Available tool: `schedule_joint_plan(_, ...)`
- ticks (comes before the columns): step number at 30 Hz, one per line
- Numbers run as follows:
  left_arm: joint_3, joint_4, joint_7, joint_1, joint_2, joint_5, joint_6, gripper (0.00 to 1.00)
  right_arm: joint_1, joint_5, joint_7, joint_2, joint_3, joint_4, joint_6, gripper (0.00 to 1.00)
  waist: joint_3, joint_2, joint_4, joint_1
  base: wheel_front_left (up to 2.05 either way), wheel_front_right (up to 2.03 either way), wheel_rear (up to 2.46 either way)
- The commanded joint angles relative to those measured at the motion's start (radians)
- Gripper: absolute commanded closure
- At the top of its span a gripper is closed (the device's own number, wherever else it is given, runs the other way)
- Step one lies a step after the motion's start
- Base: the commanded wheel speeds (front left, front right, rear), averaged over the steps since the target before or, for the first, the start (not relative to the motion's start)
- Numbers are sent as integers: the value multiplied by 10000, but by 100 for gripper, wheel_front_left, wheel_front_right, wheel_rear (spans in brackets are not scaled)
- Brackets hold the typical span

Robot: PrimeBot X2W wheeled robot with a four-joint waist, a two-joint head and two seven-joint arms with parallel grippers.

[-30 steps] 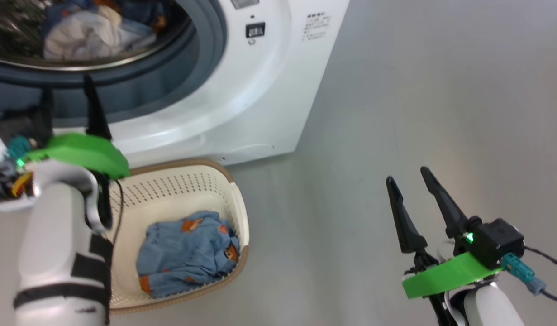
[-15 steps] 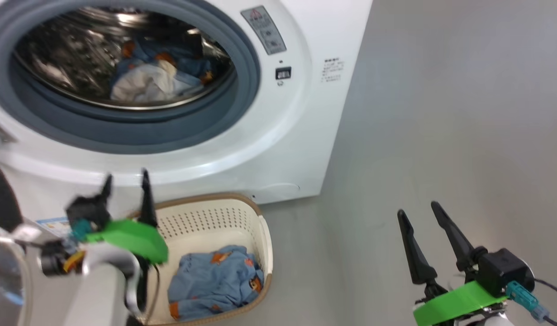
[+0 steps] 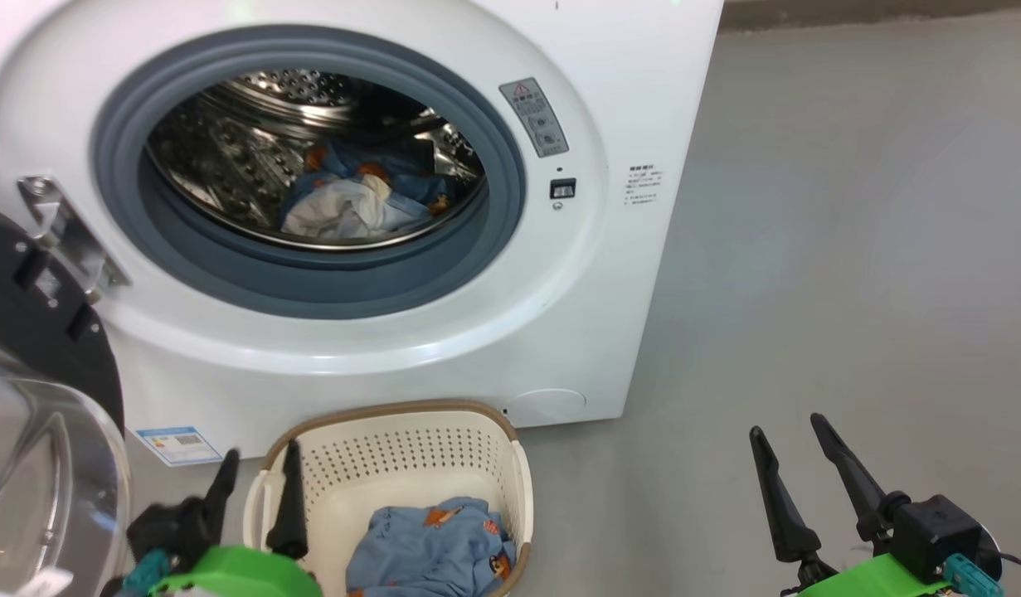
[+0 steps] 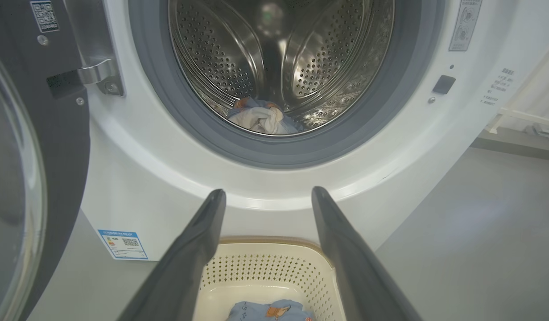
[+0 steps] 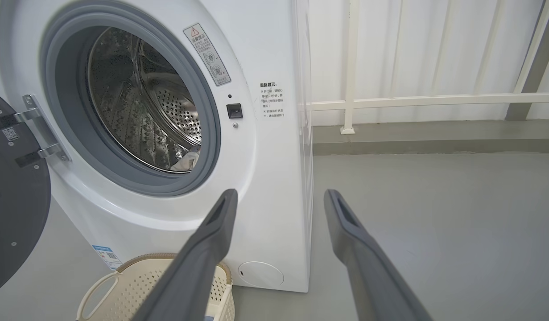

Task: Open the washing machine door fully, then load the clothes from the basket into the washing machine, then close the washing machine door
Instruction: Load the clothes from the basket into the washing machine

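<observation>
Withdrawn from the drum (image 3: 253, 157), left gripper (image 3: 261, 452) gapes wide, empty.

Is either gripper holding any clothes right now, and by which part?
Nothing is held: the left gripper, by the basket, and the right gripper both stand open and empty.

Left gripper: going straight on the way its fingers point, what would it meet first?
The left gripper would probably hit the white front of the washing machine just below its grey seal, passing over the basket; depth is unclear.
</observation>
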Motion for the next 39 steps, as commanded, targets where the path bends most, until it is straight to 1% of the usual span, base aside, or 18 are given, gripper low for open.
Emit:
schedule_joint_plan(1, 397, -528, -65, 176, 198, -54, 84, 0, 2, -78, -46, -44, 198, -255, 16, 0, -202, 0, 135, 1, 0, 0, 0)
schedule_joint_plan(10, 572, -1806, -65, 1525, 197, -101, 313, 0, 329, -81, -46, -77, 259, -216, 16, 0, -628, 0, 186, 1, 0, 0, 0)
schedule_joint_plan(15, 637, -2421, -65, 2182, 197, -342, 392, 0, 488, -65, -46, -114, 195, -224, 16, 0, -806, 0, 130, 1, 0, 0, 0)
schedule_joint_plan(17, 644, -2641, -65, 2401, 197, -70, 388, 0, 562, -65, -46, -114, 129, -236, 16, 0, -840, 0, 108, 1, 0, 0, 0)
schedule_joint_plan(26, 843, -2921, -65, 3009, 197, -406, 504, 0, 706, -55, -46, -98, 42, -265, 16, 0, -943, 0, -66, 1, 0, 0, 0)
schedule_joint_plan(39, 834, -3205, -65, 3169, 197, -418, 600, 0, 764, -70, -46, -94, 57, -291, 16, 0, -919, 0, -86, 1, 0, 0, 0)
